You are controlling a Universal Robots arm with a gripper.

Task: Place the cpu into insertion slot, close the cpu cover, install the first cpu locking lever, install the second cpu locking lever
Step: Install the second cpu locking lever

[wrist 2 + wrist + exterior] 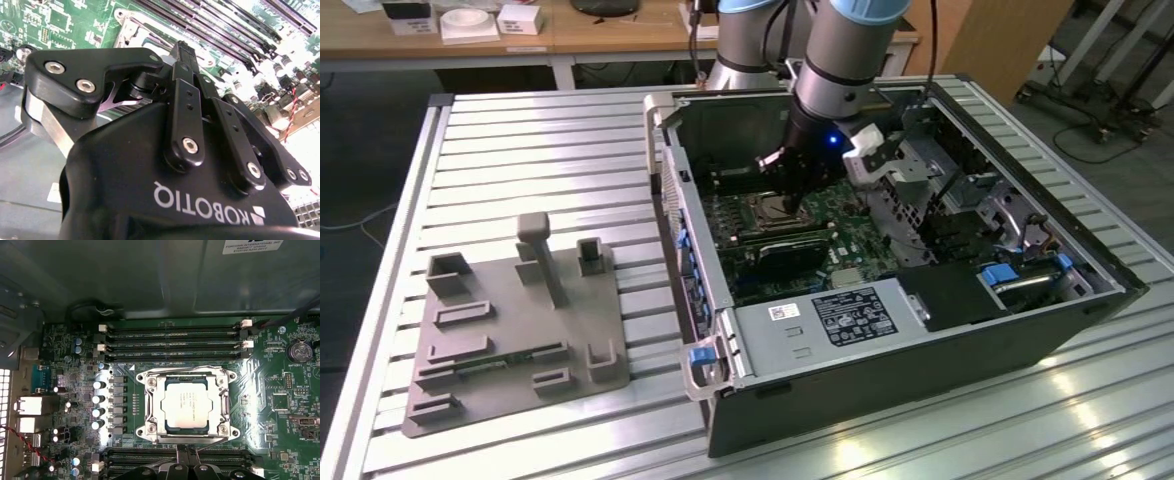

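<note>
Silvery cpu seated in insertion slot | cpu cover down (flat)

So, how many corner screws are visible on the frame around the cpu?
4, one at each corner of the frame around the cpu in the first wrist view. None seems hidden.

Your arm reaches steeply down from the far side, wrist nearly vertical, a blue light glowing on the wrist. The gripper hangs at its lower end, pointing straight down. In the second wrist view the black fingers run close alongside each other, linkage bars folded in, tips pressed together.
</note>
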